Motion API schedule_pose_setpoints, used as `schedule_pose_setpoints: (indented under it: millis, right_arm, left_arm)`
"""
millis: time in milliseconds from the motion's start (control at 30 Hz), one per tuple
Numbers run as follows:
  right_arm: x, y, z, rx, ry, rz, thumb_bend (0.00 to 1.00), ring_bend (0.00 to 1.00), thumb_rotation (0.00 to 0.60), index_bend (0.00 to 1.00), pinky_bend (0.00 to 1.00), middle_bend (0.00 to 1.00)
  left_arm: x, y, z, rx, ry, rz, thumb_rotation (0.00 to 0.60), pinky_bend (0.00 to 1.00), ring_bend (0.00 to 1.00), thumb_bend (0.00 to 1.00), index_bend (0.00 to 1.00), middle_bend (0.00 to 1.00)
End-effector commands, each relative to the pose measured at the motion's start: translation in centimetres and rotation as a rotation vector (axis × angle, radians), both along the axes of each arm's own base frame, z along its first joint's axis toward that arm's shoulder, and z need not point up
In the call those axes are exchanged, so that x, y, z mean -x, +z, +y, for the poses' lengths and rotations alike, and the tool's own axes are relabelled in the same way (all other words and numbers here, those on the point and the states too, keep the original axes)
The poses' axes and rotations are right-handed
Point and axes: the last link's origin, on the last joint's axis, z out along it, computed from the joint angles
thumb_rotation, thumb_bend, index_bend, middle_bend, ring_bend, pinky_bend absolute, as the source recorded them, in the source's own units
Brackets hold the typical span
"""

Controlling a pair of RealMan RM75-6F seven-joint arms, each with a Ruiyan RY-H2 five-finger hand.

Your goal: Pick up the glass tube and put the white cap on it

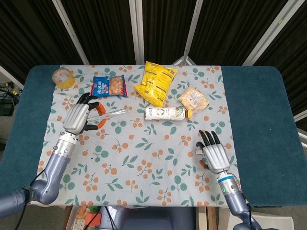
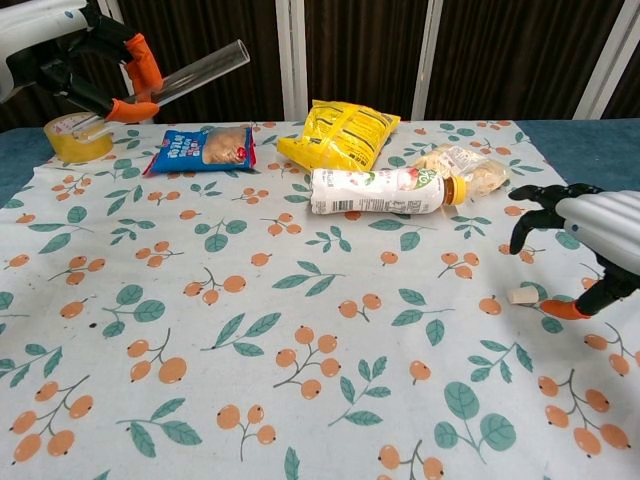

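My left hand (image 1: pixel 80 118) (image 2: pixel 70 62) holds the clear glass tube (image 1: pixel 115 113) (image 2: pixel 200 72) above the cloth at the left, the tube sticking out to the right and slightly upward. The small white cap (image 2: pixel 522 295) lies on the cloth at the right; in the head view it is a sliver (image 1: pixel 196 153) at the edge of my right hand (image 1: pixel 214 154). That right hand (image 2: pixel 590 235) hovers over the cap with fingers spread and nothing in it, its orange thumb tip just beside the cap.
A white bottle (image 1: pixel 166 113) lies on its side mid-table, with a yellow chip bag (image 1: pixel 155 82), a blue snack pack (image 1: pixel 108 86) and a clear snack bag (image 1: pixel 194 99) behind it. A tape roll (image 1: pixel 63 76) stands at the far left corner.
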Motion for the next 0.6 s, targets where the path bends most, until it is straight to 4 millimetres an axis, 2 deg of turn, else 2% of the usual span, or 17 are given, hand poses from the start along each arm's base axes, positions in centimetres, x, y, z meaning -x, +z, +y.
schedule_pose_setpoints:
  millis: [33,333,600]
  right_arm:
    - [-0.3,-0.8,-0.7,-0.003,0.015,0.018,0.27,0.0,0.6,0.39,0.0,0.08]
    - [0.8,-1.2,-2.2,0.016,-0.002,0.053,0.27,0.0,0.6,0.41,0.0,0.09]
    - [2.1,-1.6,-2.4,0.006,-0.012,0.078,0.28,0.0,0.6,0.45,0.0,0.11]
  left_arm:
    - [0.2,0.1,0.0,0.0,-0.001,0.001,0.6,0.08,0.19,0.73,0.69,0.66]
    - [0.3,0.1,0.2,0.003,-0.005,0.0,0.6,0.09,0.19,0.73,0.69,0.66]
    - [0.2,0.1,0.0,-0.001,-0.018,-0.006,0.6,0.09,0.19,0.73,0.69,0.66]
